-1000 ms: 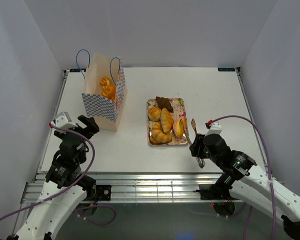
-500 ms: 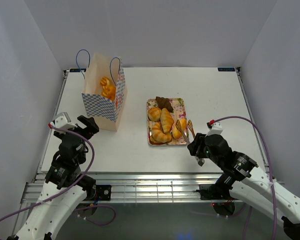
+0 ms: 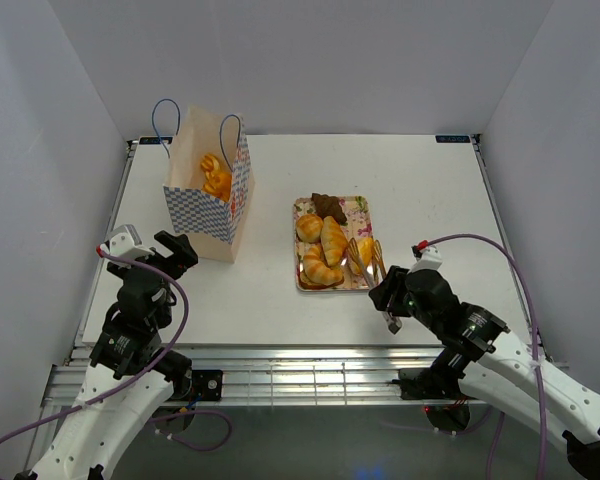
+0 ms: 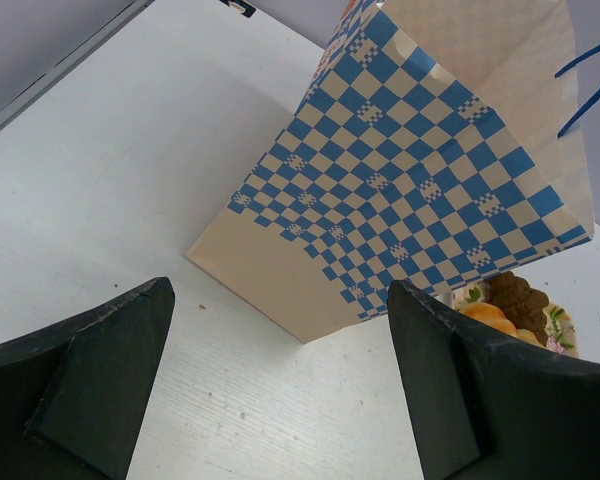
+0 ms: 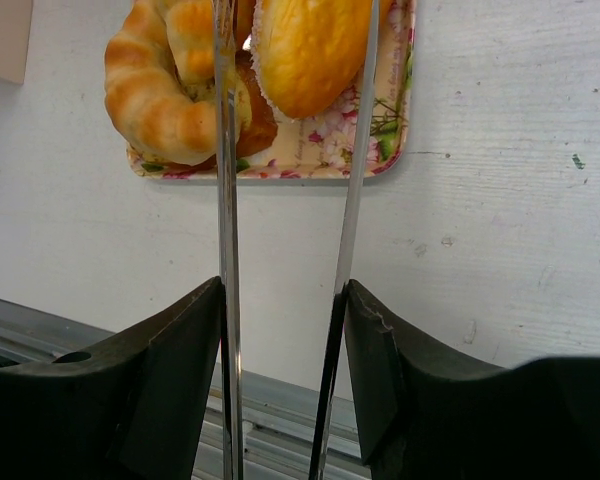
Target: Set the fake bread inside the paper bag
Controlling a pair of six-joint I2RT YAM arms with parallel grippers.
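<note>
The paper bag (image 3: 208, 195) stands upright at the left, with orange fake bread (image 3: 216, 177) inside it. More fake bread lies on the floral tray (image 3: 363, 207): golden rolls (image 3: 323, 250) and a dark brown piece (image 3: 328, 207). My right gripper (image 3: 391, 301) is shut on metal tongs (image 3: 365, 258). In the right wrist view the tong arms (image 5: 225, 200) straddle a round bun (image 5: 310, 50), with a croissant (image 5: 165, 95) to its left. My left gripper (image 3: 170, 255) is open and empty near the bag's front corner (image 4: 420, 190).
The tray's near edge (image 5: 380, 150) lies just ahead of my right gripper (image 5: 285, 300). The bag's blue cord handles (image 3: 163, 112) stick up at the back. The table's metal front rail (image 3: 300, 365) runs along the near edge. Grey walls enclose the table.
My right arm has moved slightly left with the tongs, bringing their tips further over the bun at the tray's near right corner. The left arm has not moved.
</note>
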